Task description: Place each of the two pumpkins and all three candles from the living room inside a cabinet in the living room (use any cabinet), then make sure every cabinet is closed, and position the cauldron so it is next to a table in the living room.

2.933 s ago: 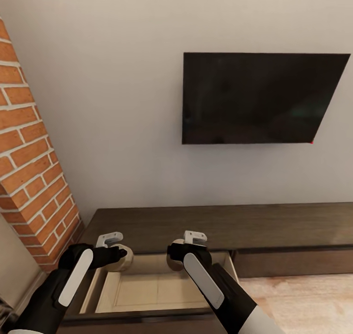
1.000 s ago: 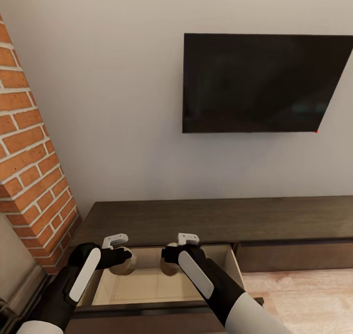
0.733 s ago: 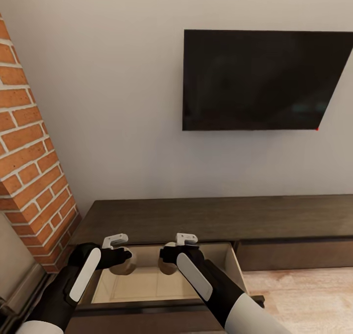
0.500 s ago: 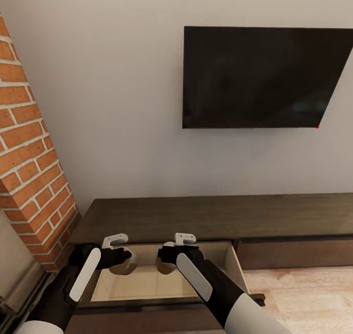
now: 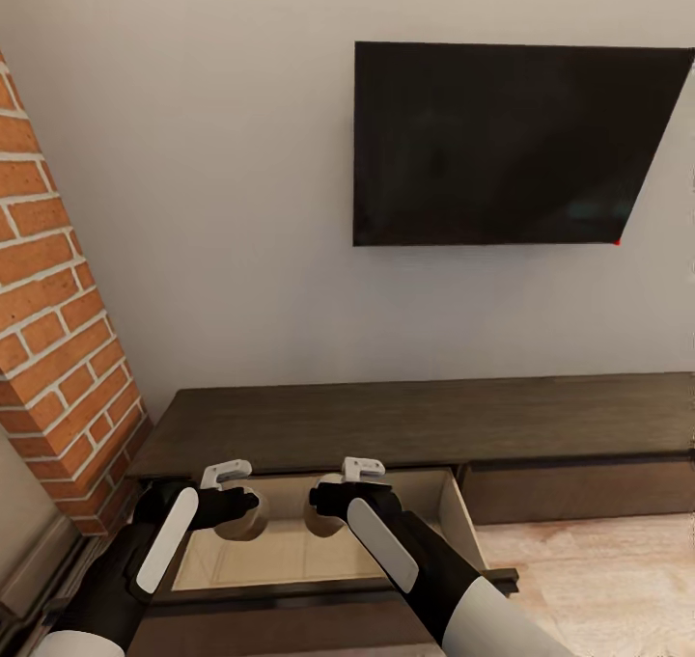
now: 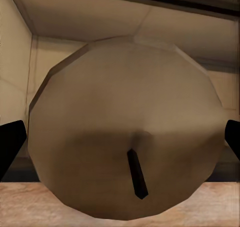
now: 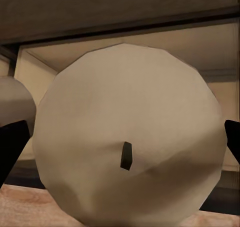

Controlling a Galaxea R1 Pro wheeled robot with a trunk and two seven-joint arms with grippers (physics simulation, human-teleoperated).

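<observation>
In the head view both my grippers hang over the open drawer (image 5: 290,553) of the dark brown cabinet (image 5: 415,424). My left gripper (image 5: 241,508) is shut on a pale grey candle (image 5: 243,522). In the left wrist view this candle (image 6: 125,132) shows its dark wick, with black fingertips (image 6: 10,146) at its sides. My right gripper (image 5: 324,508) is shut on a second candle (image 5: 324,522). The right wrist view shows it (image 7: 130,152) up close, with the left gripper's candle (image 7: 12,104) beside it. The pumpkins, the cauldron and the table are out of view.
A black TV (image 5: 512,146) hangs on the white wall above the cabinet. A red brick column (image 5: 48,329) stands at the left. A closed drawer front (image 5: 569,495) lies right of the open drawer, with wood floor (image 5: 598,580) in front of it.
The head camera has tilted, so the TV sits higher in the picture. My right gripper has edged left toward the left one over the drawer. Both still hold their candles.
</observation>
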